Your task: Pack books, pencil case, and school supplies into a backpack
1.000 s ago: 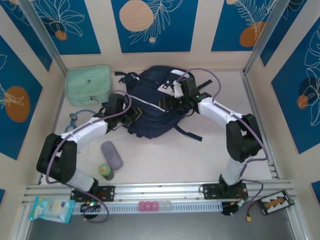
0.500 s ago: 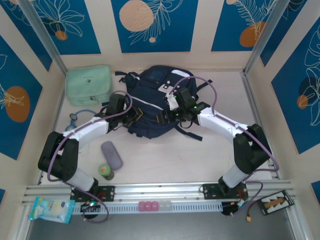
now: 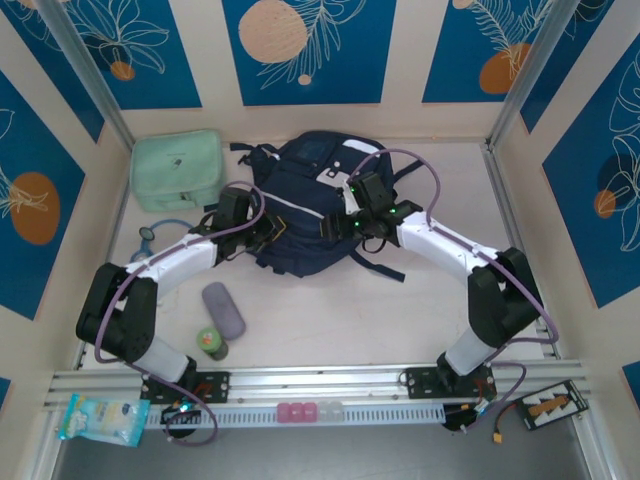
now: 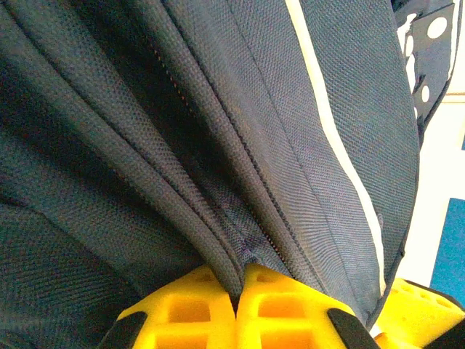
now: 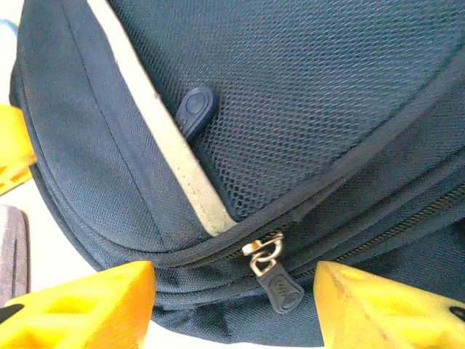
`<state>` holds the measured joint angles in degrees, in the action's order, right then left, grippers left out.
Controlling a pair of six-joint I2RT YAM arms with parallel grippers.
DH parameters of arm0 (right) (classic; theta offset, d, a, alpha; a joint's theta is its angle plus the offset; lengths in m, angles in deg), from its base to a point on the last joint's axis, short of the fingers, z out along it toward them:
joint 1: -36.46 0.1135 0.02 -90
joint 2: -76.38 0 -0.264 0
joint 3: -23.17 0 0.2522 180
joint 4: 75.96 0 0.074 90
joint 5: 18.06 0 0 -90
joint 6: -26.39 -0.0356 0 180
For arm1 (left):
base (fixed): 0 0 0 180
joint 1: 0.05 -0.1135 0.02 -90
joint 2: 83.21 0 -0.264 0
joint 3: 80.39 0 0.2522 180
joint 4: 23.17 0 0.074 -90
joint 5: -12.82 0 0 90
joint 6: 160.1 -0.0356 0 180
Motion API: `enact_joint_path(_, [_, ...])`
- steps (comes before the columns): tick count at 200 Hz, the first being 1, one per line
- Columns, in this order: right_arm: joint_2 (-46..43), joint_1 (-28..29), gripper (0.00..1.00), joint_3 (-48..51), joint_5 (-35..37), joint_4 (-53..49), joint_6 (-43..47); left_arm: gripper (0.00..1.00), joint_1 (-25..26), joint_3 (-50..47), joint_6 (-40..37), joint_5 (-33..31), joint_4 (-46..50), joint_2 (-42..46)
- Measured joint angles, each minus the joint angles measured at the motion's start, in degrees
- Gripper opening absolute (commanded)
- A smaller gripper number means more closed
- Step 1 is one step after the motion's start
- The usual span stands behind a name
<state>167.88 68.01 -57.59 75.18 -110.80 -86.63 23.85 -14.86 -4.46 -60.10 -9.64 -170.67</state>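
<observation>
The navy backpack (image 3: 300, 195) with white trim lies in the middle of the table, and both grippers are at its near side. My left gripper (image 3: 262, 232) is shut, its yellow fingertips (image 4: 196, 305) pinching a piped fold of the backpack (image 4: 218, 145) beside a zipper line. My right gripper (image 3: 340, 225) is open, its jaws standing either side of a dark zipper pull (image 5: 282, 289) without touching it. The greyish-purple pencil case (image 3: 223, 310) lies near the left arm. The books are out of view.
A mint-green bag (image 3: 177, 170) sits at the back left. A small green bottle (image 3: 211, 343) stands near the left arm's base. A thin light-blue loop (image 3: 150, 234) lies left of the left arm. A metal rail (image 3: 320, 380) runs along the near edge.
My right gripper has come down from the backpack's top toward its near edge and its jaws have narrowed a little. The left gripper has held still.
</observation>
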Motion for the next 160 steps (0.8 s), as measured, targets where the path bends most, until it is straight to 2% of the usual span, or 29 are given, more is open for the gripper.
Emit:
enact_joint_path(25, [-0.11,-0.09,0.38,-0.09,0.55,-0.22,0.94,0.00,0.00,0.00,0.00,0.04,0.00,0.00])
enact_joint_path(77, [0.59,1.77,0.35,-0.17,4.66,-1.46,8.02,0.00,0.00,0.04,0.00,0.04,0.02,0.00])
enact_joint_path(126, [4.13,1.99,0.29,-0.94,6.47,-1.70,10.14,0.00,0.00,0.04,0.00,0.04,0.07,0.00])
enact_joint_path(160, [4.48,2.45,0.09,-1.05,7.67,-1.62,10.60,0.00,0.00,0.04,0.00,0.04,0.09,0.00])
